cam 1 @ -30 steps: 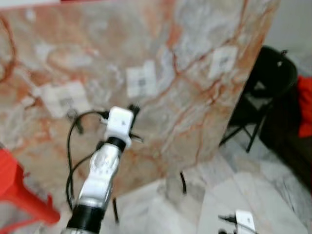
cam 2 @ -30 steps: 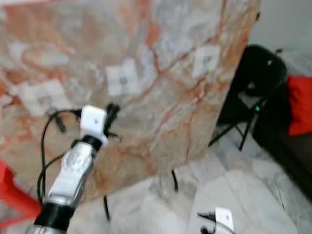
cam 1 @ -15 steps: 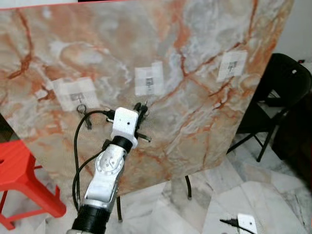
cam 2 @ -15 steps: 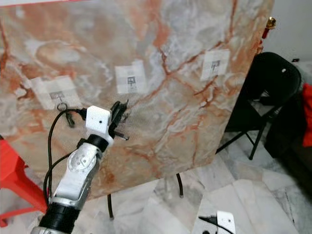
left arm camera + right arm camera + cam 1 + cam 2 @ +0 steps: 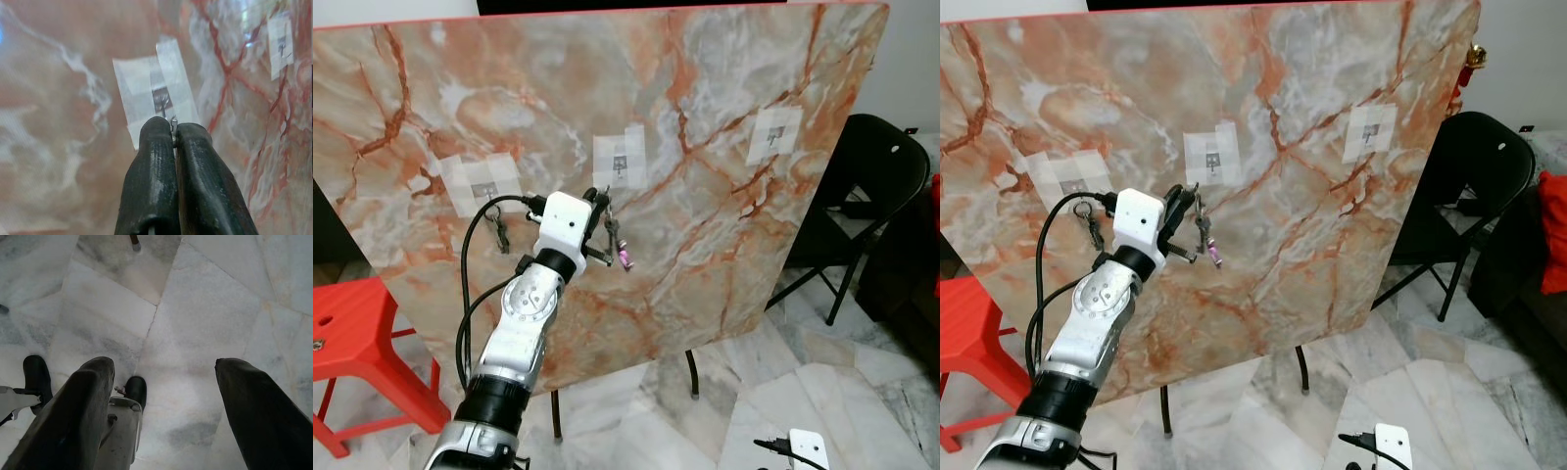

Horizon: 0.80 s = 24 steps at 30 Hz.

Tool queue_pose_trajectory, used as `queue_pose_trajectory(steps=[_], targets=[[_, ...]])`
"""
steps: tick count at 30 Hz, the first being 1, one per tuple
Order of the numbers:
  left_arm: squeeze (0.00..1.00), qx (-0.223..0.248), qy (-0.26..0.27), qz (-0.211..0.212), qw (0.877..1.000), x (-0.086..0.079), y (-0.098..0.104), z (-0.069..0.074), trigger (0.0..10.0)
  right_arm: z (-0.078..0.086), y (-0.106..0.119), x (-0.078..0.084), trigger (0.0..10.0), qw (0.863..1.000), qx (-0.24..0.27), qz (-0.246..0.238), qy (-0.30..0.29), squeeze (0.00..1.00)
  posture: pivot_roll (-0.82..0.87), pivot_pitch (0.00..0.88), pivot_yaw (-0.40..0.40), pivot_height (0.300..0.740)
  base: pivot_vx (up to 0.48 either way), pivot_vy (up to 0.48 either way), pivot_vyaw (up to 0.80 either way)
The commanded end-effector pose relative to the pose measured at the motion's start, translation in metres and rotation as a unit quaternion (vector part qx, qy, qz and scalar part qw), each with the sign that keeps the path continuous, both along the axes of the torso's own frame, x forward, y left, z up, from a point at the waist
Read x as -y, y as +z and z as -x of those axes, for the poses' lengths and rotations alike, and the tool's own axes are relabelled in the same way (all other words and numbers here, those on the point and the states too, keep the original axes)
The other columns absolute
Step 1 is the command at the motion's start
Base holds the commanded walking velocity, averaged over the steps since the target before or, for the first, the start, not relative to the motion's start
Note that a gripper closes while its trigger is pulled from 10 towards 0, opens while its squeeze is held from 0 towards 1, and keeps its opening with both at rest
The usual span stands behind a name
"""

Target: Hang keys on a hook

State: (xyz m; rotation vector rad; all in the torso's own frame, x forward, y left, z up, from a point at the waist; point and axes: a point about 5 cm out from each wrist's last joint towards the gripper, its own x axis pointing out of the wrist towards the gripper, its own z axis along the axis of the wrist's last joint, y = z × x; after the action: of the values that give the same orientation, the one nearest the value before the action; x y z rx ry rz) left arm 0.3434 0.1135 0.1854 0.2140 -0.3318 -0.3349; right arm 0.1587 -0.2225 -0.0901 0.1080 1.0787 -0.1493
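Marble-patterned board (image 5: 724, 245): large, orange and grey veined, standing tilted on thin dark legs over a pale marble tile floor (image 5: 822, 392).

Taped patches on the board: three pale squares in a row, each with a small hook at its centre. Left patch (image 5: 481, 183); middle patch (image 5: 620, 158); right patch (image 5: 774, 134).

Key set already hanging (image 5: 497, 227): a ring and dark dangling piece below the left patch's hook, resting against the board.

Left gripper (image 5: 601, 217): raised in front of the board, just under the middle patch. In the left wrist view its two black fingers (image 5: 151, 191) are pressed together, pinching a small metal ring at their tips, with the middle hook (image 5: 164, 100) just beyond the tips.

Keys (image 5: 619, 247): held by the left gripper, hanging below its fingers; a metal key with a small pink tag at the bottom, close in front of the board, lower than the middle hook. Not yet on the hook.

Right gripper (image 5: 161, 396): hanging low, pointed at the floor; fingers spread wide apart with nothing between them.

Red plastic stool (image 5: 352, 343): at the robot's left, beside the board.

Black folding chair (image 5: 876, 196): at the robot's right, partly behind the board's edge.
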Motion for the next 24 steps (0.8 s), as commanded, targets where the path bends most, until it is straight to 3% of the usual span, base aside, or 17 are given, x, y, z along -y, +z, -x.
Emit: queue_pose_trajectory(steps=[1,16,24], targets=[[0.00,0.014,0.000,0.010,1.000,0.001,0.008,-0.002,10.0,-0.003,0.002,0.001,10.0,1.000,0.007,0.001,-0.007,0.00,0.06,0.000,-0.039,0.740,0.000,0.000,0.00],[0.00,-0.011,0.011,0.036,0.999,-0.009,-0.021,0.016,10.0,-0.003,0.002,0.003,10.0,1.000,0.007,0.002,-0.007,0.00,0.07,0.000,-0.045,0.740,0.000,0.000,0.00],[0.00,-0.015,0.015,0.039,0.999,-0.019,-0.034,0.037,10.0,-0.003,0.002,0.003,10.0,1.000,0.008,0.003,-0.011,0.00,0.07,0.000,-0.045,0.740,0.000,0.000,0.00]])
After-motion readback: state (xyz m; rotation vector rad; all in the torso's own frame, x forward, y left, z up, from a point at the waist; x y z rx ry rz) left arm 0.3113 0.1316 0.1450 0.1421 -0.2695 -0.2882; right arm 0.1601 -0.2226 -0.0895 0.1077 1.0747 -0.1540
